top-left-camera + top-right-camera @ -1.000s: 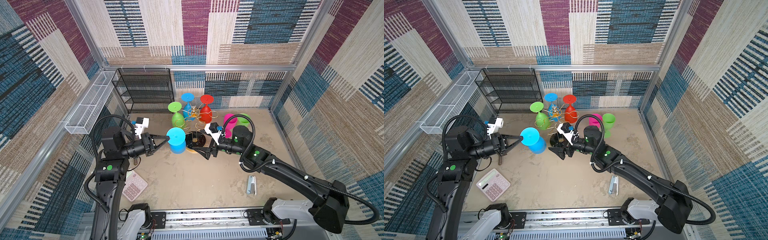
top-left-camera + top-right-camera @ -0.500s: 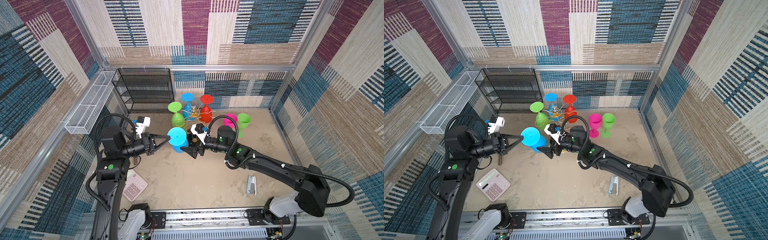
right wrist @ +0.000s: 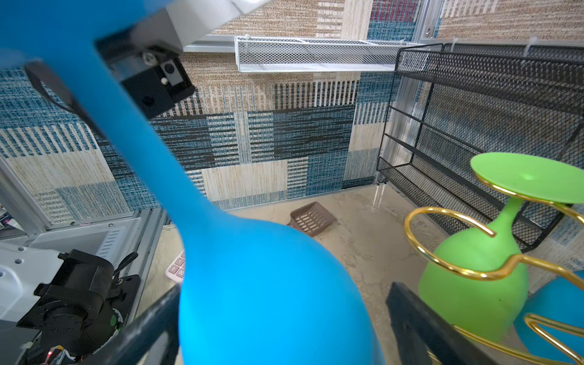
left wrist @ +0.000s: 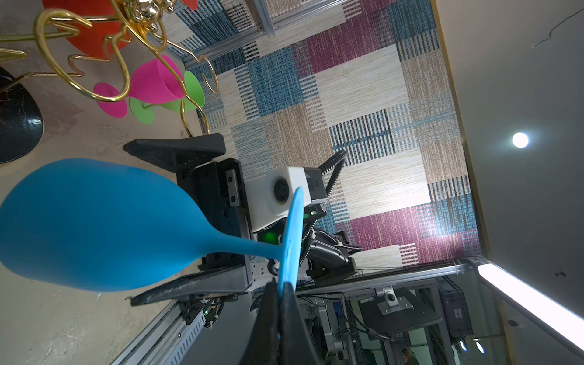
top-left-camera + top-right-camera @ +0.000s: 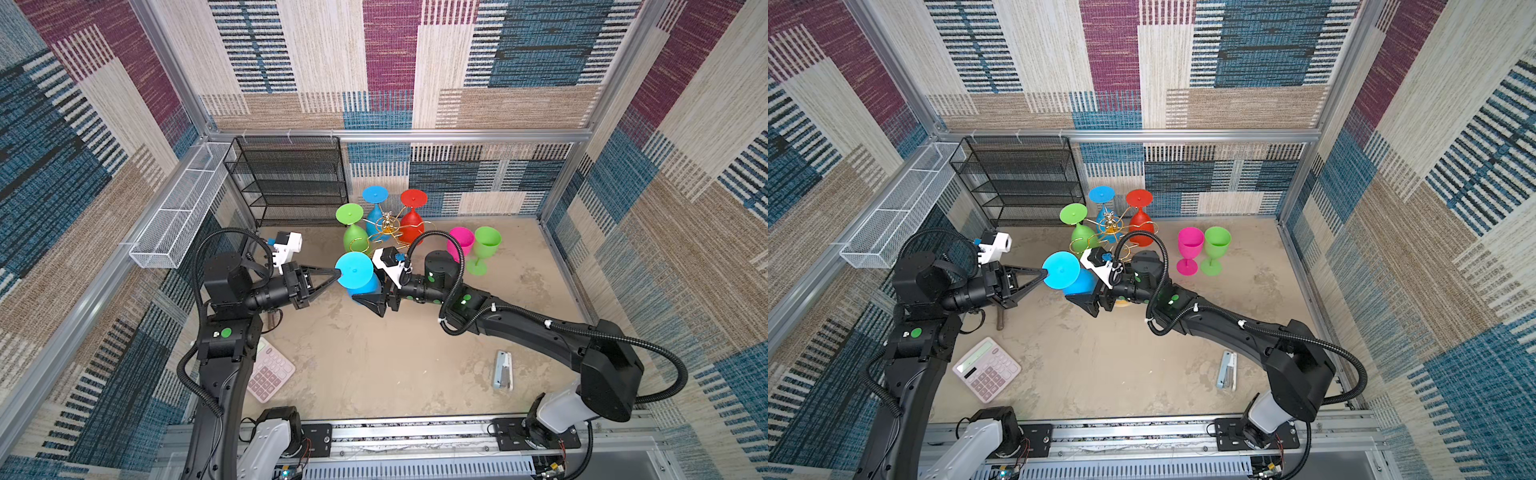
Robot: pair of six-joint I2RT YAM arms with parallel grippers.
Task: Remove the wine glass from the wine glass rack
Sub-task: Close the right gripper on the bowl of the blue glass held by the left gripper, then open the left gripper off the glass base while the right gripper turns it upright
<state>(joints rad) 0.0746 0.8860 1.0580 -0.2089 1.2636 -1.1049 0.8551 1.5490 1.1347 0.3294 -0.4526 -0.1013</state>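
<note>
Pinching the rim of the foot disc, the left gripper (image 5: 337, 272) carries the light-blue wine glass (image 5: 354, 270) upside down, with the bowl hanging toward the table (image 5: 395, 353). The left wrist view shows its fingers (image 4: 292, 319) pressed together on the thin edge of the disc. This grip is narrow and off-centre, so the bowl is judged liable to swing or slip, which accounts for the second arm. The right gripper (image 5: 368, 291) stands with its fingers (image 4: 177, 150) wide apart, one on each side of the bowl and not visibly touching it, placed to take the glass at its widest part. The glass hangs in the air just in front of the wine glass rack (image 5: 386, 227), on the robot's side, and no gold ring surrounds its stem. Removal is judged complete in substance, with a transfer or set-down left to do. Edges to mind: the rack's nearest wire arm lies close beside the right gripper, and the hanging green glass (image 5: 355, 237), blue glass (image 5: 373, 216) and red glass (image 5: 412, 230) hang inverted just behind. A pink glass (image 5: 459, 245) and a standing green glass (image 5: 487, 243) stand upright to the right of the rack. Open room lies toward the robot, over the bare table between the calculator (image 5: 270, 370) and the stapler (image 5: 503, 370). Withdraw in that direction, away from the rack.
</note>
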